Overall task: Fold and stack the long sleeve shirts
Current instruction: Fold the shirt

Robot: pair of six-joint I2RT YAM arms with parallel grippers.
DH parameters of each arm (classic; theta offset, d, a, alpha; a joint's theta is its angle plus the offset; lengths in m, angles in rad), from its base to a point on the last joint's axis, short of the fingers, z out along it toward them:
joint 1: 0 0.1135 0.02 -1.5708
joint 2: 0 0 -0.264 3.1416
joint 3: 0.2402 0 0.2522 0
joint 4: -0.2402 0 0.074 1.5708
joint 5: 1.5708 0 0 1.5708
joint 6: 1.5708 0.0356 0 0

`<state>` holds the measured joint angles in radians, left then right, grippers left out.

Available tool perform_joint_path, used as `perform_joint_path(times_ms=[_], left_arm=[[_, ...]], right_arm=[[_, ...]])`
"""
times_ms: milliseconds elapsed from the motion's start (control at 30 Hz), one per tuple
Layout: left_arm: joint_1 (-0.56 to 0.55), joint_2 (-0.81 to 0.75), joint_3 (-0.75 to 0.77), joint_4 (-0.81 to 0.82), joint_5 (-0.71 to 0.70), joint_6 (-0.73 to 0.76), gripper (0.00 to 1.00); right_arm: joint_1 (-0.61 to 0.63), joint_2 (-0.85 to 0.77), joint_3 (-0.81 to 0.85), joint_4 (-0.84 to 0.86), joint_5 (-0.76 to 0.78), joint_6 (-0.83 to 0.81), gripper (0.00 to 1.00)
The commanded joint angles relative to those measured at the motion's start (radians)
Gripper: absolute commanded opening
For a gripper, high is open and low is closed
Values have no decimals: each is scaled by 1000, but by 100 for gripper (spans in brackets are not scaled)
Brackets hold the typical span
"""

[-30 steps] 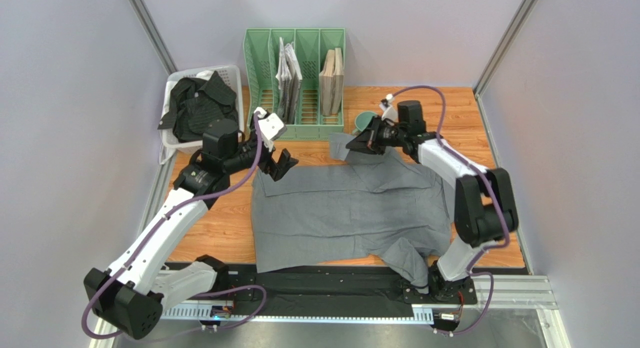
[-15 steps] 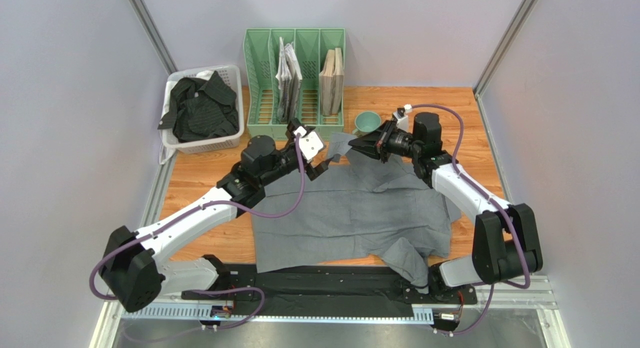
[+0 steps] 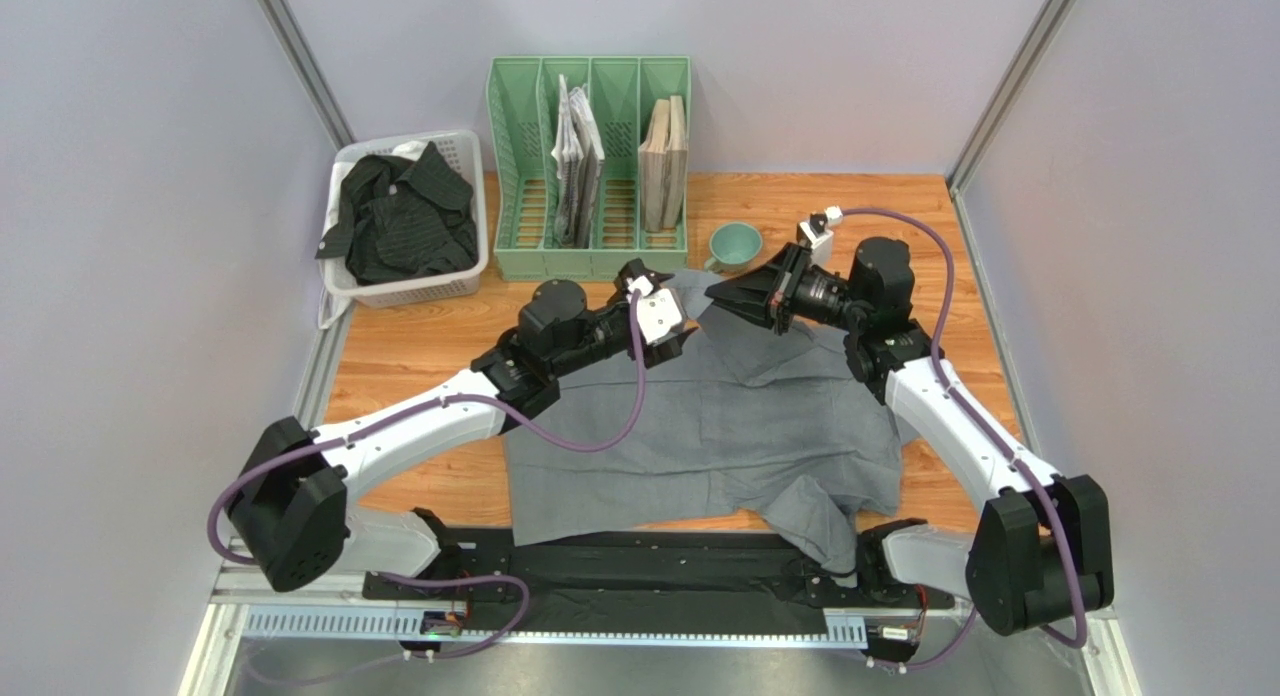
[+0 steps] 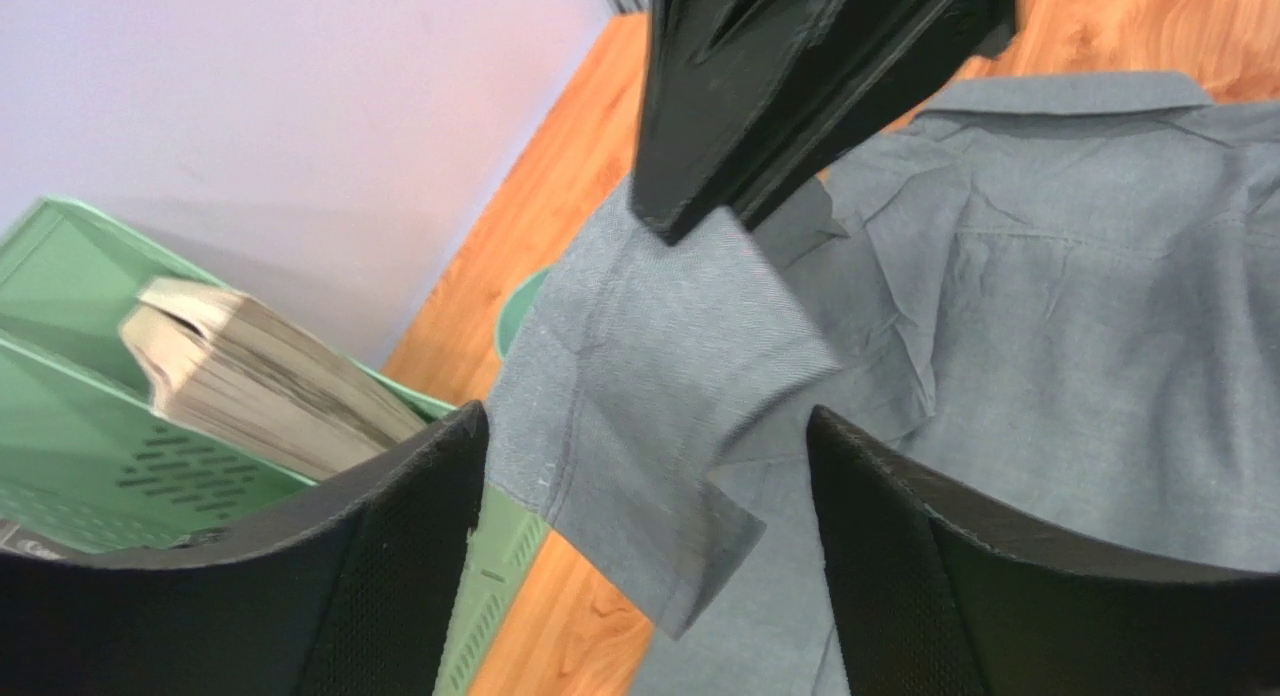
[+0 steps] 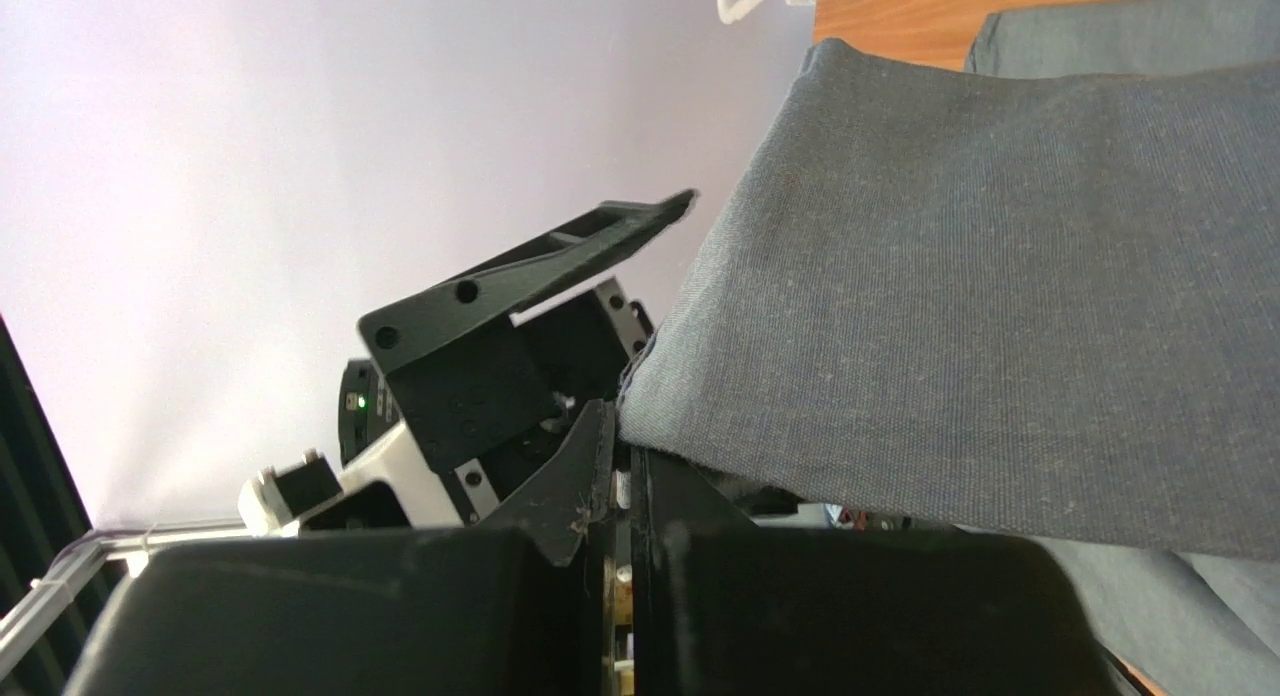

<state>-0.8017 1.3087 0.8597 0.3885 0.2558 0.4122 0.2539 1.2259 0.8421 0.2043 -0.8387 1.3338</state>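
A plain grey long sleeve shirt (image 3: 706, 426) lies spread on the wooden table, one sleeve hanging over the near edge. My right gripper (image 3: 721, 294) is shut on the far sleeve's end (image 5: 977, 276) and holds it lifted; in the right wrist view the cloth edge is pinched at the gripper (image 5: 621, 444). My left gripper (image 3: 681, 327) is open just left of it. In the left wrist view the hanging grey cuff (image 4: 661, 471) sits between the spread fingers (image 4: 406, 561) without touching them. A black striped shirt (image 3: 398, 216) lies crumpled in the white basket (image 3: 451, 288).
A green file rack (image 3: 519, 141) holding books and papers stands at the back, right behind the lifted sleeve. A teal cup (image 3: 733, 246) sits beside it, near my right gripper. Bare wood shows on both sides of the shirt.
My left arm has swung right, from beside the basket to the lifted sleeve. The right arm has risen, still holding the sleeve up.
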Motion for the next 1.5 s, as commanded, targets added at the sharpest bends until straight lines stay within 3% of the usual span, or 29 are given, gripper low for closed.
perform_joint_path(times_ms=[0, 67, 100, 133, 200, 233, 267, 333, 367, 400, 467, 500, 567, 667, 800, 1033, 1167, 1400, 1467], left_arm=[[-1, 38, 68, 35, -7, 95, 48], [-1, 37, 96, -20, -4, 134, 26], [-1, 21, 108, -51, -3, 137, 8], [-1, 9, 143, -144, 25, 142, 0], [-2, -43, 191, -290, 101, 172, 0], [-5, -61, 246, -471, 153, 187, 0], [-11, -81, 269, -543, 227, 195, 0], [-28, -124, 333, -757, 319, 200, 0], [-48, -134, 347, -816, 341, 212, 0], [-62, -149, 364, -877, 358, 221, 0], [-108, -152, 398, -1006, 410, 226, 0], [-128, -143, 415, -1046, 419, 218, 0], [-196, -111, 458, -1106, 436, 191, 0], [-281, -43, 515, -1128, 439, 108, 0], [-314, 72, 585, -1125, 467, -38, 0], [-291, 182, 601, -953, 321, -219, 0], [-182, 201, 642, -893, 375, -312, 0], [-82, 172, 631, -833, 431, -374, 0], [-76, 175, 631, -839, 424, -357, 0]], right_arm=[[-10, -61, -46, 10, -80, -21, 0], [-13, -97, -48, -59, -98, -88, 0], [-18, -107, -43, -98, -111, -119, 0], [-24, -132, -34, -132, -117, -145, 0], [-50, -150, -22, -250, -144, -249, 1], [-64, -158, -3, -305, -160, -315, 10], [-77, -169, 44, -468, -177, -387, 14], [-134, -180, 113, -677, -217, -701, 23], [-163, -181, 197, -927, -224, -828, 25], [-229, -180, 240, -1062, -233, -1151, 27], [-338, -161, 370, -1434, -205, -1466, 34], [-367, -161, 408, -1521, -171, -1595, 37], [-476, -178, 478, -1563, -149, -1732, 55], [-541, -172, 575, -1542, -112, -1790, 69], [-539, -76, 612, -1485, -80, -1771, 73], [-498, 222, 617, -1435, 9, -1825, 59], [-476, 355, 626, -1404, 123, -1860, 58], [-427, 619, 686, -1343, 363, -1915, 24], [-403, 665, 686, -1284, 409, -1900, 20]])
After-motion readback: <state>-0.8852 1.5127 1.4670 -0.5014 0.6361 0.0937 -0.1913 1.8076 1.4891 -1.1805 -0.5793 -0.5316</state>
